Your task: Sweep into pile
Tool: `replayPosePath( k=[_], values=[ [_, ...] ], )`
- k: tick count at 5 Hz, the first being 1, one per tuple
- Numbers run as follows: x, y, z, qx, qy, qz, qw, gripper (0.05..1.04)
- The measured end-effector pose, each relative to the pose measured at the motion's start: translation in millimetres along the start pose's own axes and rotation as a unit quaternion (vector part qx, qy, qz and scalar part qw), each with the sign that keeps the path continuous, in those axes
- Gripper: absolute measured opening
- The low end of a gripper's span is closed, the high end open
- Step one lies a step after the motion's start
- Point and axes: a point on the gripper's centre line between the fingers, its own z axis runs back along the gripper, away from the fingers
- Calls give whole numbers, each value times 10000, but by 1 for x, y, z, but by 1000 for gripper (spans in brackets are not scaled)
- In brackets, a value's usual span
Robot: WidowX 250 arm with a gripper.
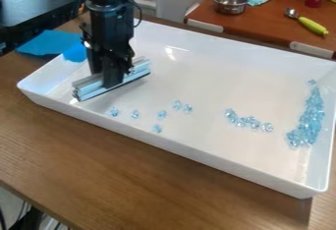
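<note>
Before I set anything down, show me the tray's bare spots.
Bare in the tray: far floor, between bar and bead pile; near floor, between short bead row and near wall. Crowded: right end, at the pile; near left, with loose beads.

Camera view: the scene is viewed obliquely from above, across from the arm (108, 17), at fairly close range; the white tray (164, 140) is framed nearly edge to edge, with the reddish tabletop (269, 26) taken in beyond.
</note>
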Motion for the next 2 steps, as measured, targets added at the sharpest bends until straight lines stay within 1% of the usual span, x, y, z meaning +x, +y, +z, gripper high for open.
replayPosePath(
  k=[1,2],
  values=[
    [-2,-7,-11,34,-116,215,9997,364],
    [5,-11,-16,302,-323,313,9985,364]
  ],
)
